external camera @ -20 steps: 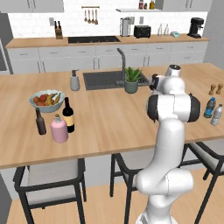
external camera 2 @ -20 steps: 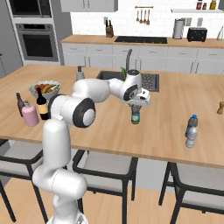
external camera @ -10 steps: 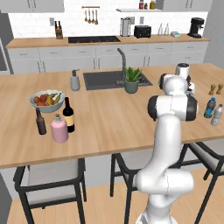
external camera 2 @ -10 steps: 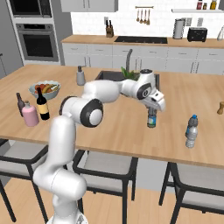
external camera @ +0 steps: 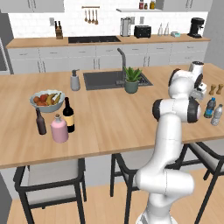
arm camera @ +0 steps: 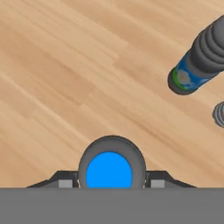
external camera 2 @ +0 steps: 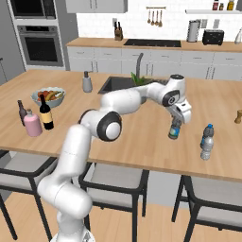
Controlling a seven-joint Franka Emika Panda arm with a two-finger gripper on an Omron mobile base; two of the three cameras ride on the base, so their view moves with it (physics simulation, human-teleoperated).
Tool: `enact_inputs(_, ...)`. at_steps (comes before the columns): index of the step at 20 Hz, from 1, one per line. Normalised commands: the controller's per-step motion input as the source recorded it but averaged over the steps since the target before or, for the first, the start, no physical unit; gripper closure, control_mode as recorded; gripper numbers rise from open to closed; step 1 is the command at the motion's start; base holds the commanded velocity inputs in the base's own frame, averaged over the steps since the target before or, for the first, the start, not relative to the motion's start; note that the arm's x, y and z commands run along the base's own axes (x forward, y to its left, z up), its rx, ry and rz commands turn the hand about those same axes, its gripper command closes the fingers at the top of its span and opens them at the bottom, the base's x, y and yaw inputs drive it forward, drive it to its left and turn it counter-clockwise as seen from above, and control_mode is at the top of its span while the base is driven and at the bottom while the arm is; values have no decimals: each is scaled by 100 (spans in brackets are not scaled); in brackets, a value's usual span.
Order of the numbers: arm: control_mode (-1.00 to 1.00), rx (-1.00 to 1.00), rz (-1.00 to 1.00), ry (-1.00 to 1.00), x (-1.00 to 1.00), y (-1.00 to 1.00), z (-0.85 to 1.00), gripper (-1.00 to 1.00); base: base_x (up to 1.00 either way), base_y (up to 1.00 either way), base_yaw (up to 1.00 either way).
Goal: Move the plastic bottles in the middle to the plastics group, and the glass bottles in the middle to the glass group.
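Observation:
My gripper (external camera 2: 176, 123) is shut on a small blue-labelled plastic bottle (external camera 2: 175, 130), held upright low over the right part of the wooden island. From the hand view, its blue-centred top (arm camera: 109, 173) sits between my fingertips. Two more small water bottles stand just to the right: a blue-labelled one with a blue cap (arm camera: 194, 65) (external camera: 210, 107) and a clear one (external camera: 217, 114) (external camera 2: 206, 142). Far left stand the black wine bottle (external camera: 68, 114), the slim brown bottle (external camera: 40, 121) and the squat pink bottle (external camera: 59, 129), close together.
A fruit bowl (external camera: 47, 99) sits behind the glass bottles. A grey soap dispenser (external camera: 75, 81), the sink (external camera: 105, 79) and a potted plant (external camera: 131, 81) line the island's far side. Brown shakers (external camera: 215, 89) stand at the far right. Stools are tucked under the near edge.
My gripper has carried the bottle to the right across the island, closer to the two water bottles. Everything else has stayed where it was.

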Motion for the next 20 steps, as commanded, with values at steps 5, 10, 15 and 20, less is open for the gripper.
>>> enact_inputs(5,-100,0,-8,-12,-14,0,-21,100,0,0,0)
enact_inputs(10,-100,-1,-11,-18,-32,0,-50,100,0,0,0)
enact_inputs(15,-100,-6,-13,-14,-54,2,-15,100,0,0,0)
enact_inputs(20,-100,-12,-17,-11,-22,19,4,100,0,0,0)
